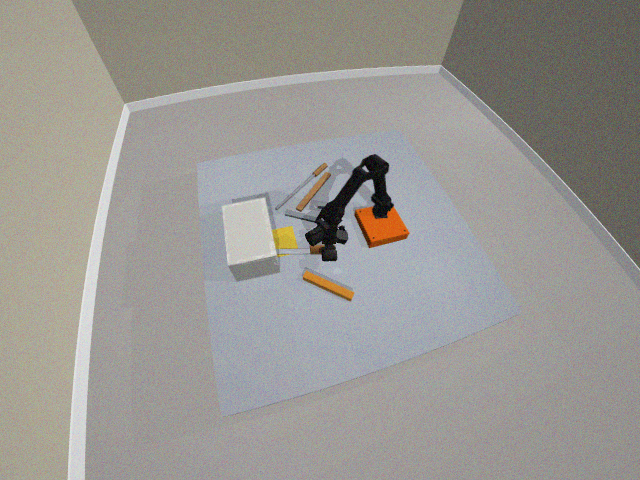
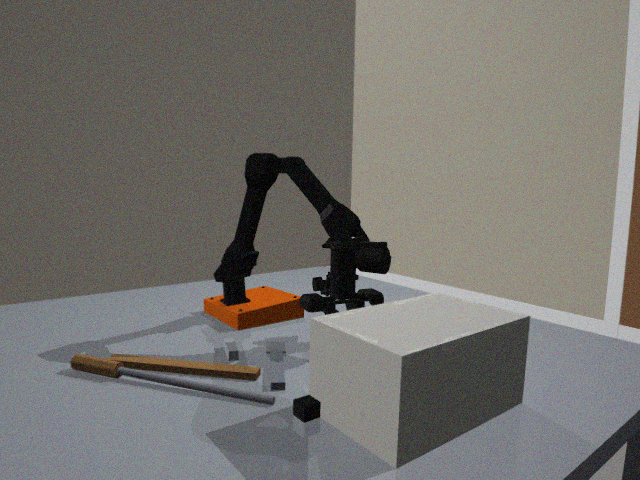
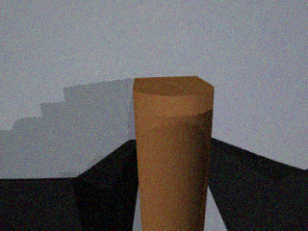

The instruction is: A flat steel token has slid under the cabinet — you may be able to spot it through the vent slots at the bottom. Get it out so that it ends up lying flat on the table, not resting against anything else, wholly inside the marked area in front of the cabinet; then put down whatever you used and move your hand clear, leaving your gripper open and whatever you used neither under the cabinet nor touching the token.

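The white cabinet (image 1: 247, 229) (image 2: 356, 382) stands on the table, its vent slots not visible. The yellow marked area (image 1: 285, 236) lies along its front. My gripper (image 1: 323, 250) (image 3: 168, 146) is shut on the brown handle (image 1: 315, 249) (image 3: 173, 130) of a tool. The tool's thin shaft runs from the handle across the near end of the yellow area to the cabinet's front. Its far end is hidden, so I cannot tell how far it reaches under. In the exterior view the fingers are hidden behind the cabinet. The steel token is not visible in any view.
A rod with a wooden handle (image 1: 320, 169) (image 2: 95, 365) and a wooden stick (image 1: 313, 192) (image 2: 191, 366) lie beyond the marked area. A grey bar (image 1: 301, 214) lies nearer. An orange stick (image 1: 328, 285) lies on the other side. A black cube (image 2: 306, 408) sits by the cabinet.
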`<state>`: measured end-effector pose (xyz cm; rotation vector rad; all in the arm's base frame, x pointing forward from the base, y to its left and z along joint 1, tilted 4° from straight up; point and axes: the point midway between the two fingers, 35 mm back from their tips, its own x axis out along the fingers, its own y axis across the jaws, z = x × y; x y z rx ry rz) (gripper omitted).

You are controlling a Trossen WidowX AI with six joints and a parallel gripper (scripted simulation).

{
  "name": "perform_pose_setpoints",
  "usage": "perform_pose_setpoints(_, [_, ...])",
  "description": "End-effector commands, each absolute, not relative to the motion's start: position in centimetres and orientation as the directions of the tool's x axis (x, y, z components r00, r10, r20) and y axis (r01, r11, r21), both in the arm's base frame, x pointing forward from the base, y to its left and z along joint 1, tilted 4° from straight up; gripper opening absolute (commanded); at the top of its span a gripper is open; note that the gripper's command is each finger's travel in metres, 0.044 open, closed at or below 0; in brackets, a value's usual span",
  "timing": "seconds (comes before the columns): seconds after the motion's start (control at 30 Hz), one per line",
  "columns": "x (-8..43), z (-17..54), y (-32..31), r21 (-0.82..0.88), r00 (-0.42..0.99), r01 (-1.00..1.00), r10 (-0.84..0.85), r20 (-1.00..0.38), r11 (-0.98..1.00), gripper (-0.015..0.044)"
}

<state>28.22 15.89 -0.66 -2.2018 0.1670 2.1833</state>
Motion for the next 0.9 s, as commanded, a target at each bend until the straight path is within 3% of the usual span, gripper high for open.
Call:
perform_pose_setpoints(0.0, [27.4, -0.8, 16.0, 0.051, 0.004, -0.101, -0.051, -0.999, -0.994, 0.0])
perform_pose_setpoints(0.87, [23.6, -0.9, 16.6, 0.05, 0.0, -0.101, -0.051, -0.999, -0.994, 0.0])
